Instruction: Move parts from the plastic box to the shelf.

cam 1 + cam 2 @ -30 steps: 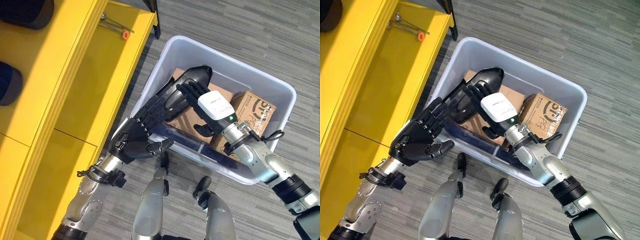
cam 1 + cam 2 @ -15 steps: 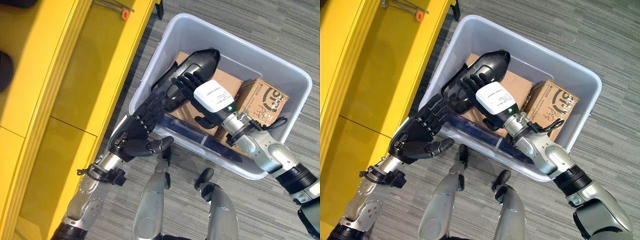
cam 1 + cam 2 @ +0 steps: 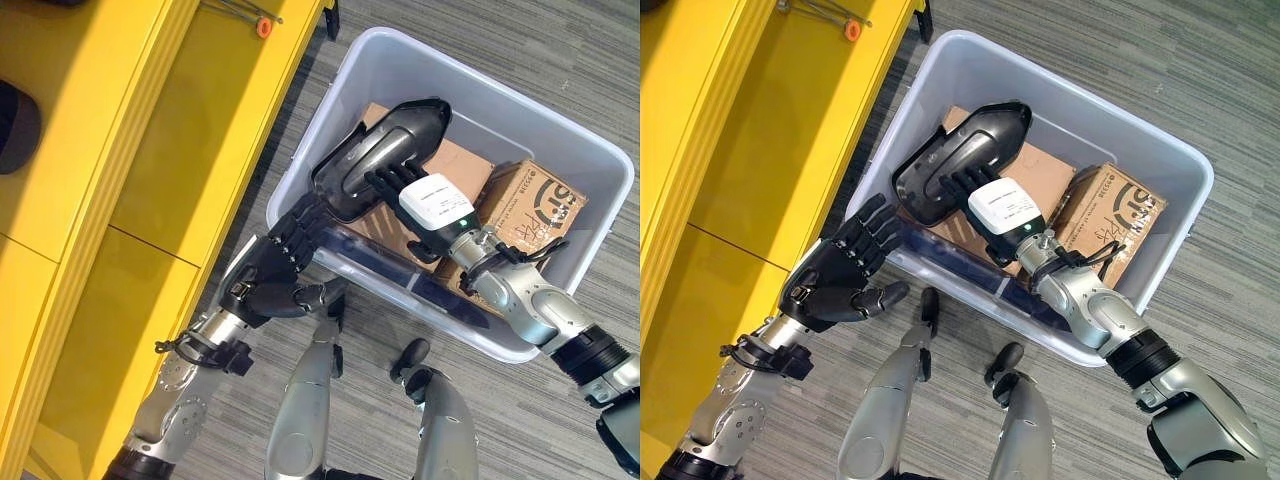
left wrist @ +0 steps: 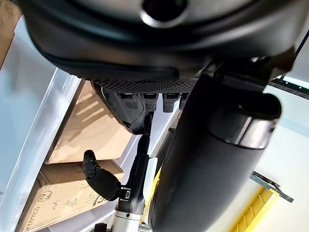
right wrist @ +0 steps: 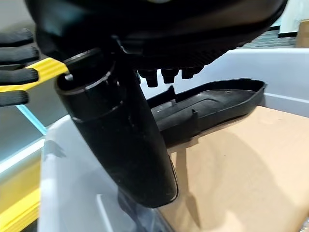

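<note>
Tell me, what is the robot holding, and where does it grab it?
The right hand holds nothing; the black part lies in the box. The left hand holds nothing.

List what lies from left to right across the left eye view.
yellow shelf → left hand → black plastic part → right hand → printed cardboard box → right wall of the plastic box
</note>
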